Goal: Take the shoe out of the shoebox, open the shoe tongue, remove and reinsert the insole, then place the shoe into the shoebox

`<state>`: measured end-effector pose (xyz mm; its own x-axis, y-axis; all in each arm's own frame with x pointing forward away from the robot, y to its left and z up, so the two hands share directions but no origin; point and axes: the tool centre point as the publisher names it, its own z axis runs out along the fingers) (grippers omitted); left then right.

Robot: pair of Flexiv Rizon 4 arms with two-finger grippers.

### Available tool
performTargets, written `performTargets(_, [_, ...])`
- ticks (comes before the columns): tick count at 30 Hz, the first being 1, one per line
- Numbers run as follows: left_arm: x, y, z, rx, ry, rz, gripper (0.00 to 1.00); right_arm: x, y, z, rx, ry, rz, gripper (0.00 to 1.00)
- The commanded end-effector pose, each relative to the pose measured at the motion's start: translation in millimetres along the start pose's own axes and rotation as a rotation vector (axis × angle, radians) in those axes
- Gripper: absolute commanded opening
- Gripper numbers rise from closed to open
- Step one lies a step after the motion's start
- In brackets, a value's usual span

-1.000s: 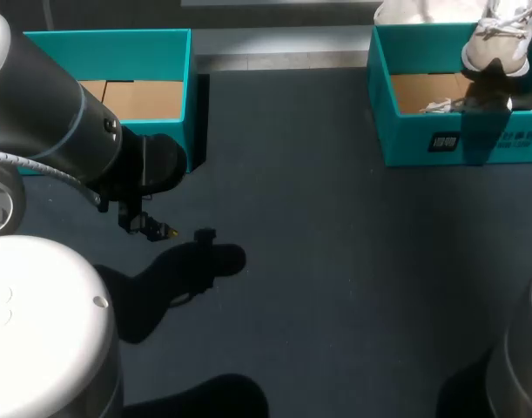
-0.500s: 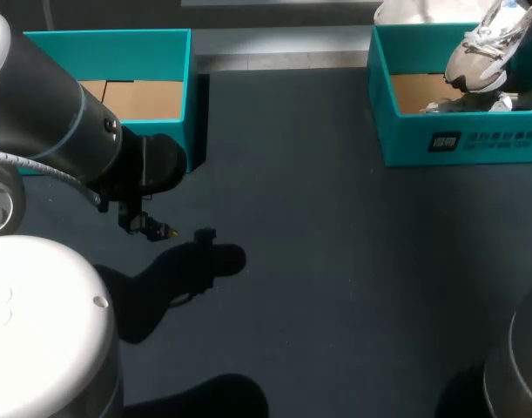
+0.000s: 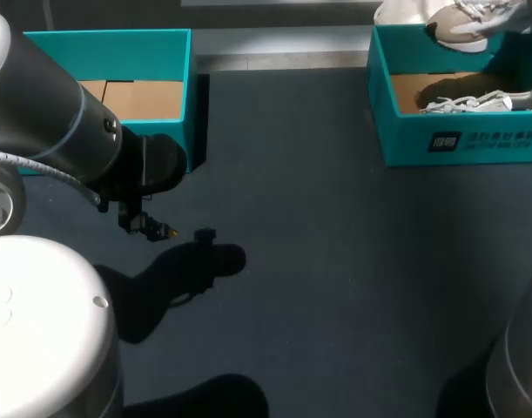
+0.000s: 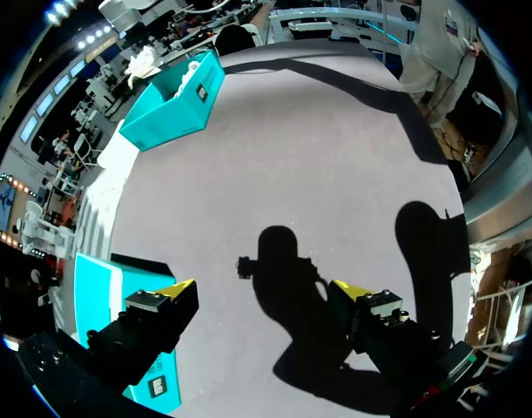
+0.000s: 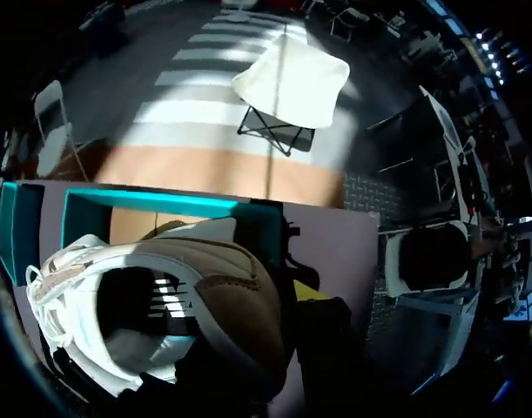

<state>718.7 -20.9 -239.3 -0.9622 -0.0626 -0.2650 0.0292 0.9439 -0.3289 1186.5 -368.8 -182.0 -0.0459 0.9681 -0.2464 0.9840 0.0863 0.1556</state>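
- Up above the shoebox [image 3: 422, 144], the shoe [image 3: 457, 24] hangs in the right gripper [image 5: 279, 335], whose fingers are clamped on it.
- A second shoe [image 3: 474, 103] lies in the shoebox, below that gripper.
- The left gripper [image 4: 264, 292] is spread wide, holding nothing, over the table [image 3: 318, 261], with a teal box [image 3: 174, 52] just beside it.

In the head view the table [image 3: 335, 244] is dark and dimly lit. The left arm [image 3: 65, 131] throws a hard black shadow [image 3: 191, 270] to its near right. The raised shoe [image 3: 461, 22] shades the cardboard floor of the right shoebox [image 3: 457, 144]. In the left wrist view the table glares pale grey. In the right wrist view the shoe's upper is sunlit and its opening is black.
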Motion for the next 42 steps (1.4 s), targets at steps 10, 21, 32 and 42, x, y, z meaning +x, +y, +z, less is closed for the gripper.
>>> performTargets(10, [1.5,1.4,-1.1,0.001,-0.001,0.001,1.0,5.8,-6.6,3.6,0.163,0.007,0.105,0.0])
performTargets(21, [1.5,1.4,-1.1,0.001,-0.001,0.001,1.0,5.4,-7.0,3.9,0.155,0.006,0.122,0.0])
performTargets(32, [1.5,1.4,-1.1,0.001,-0.001,0.001,1.0,14.5,-11.6,27.1,0.169,0.003,0.203,0.0])
performTargets(42, [1.5,1.4,-1.1,0.001,-0.001,0.001,1.0,18.7,-15.2,54.2,0.112,-0.005,0.241,0.0])
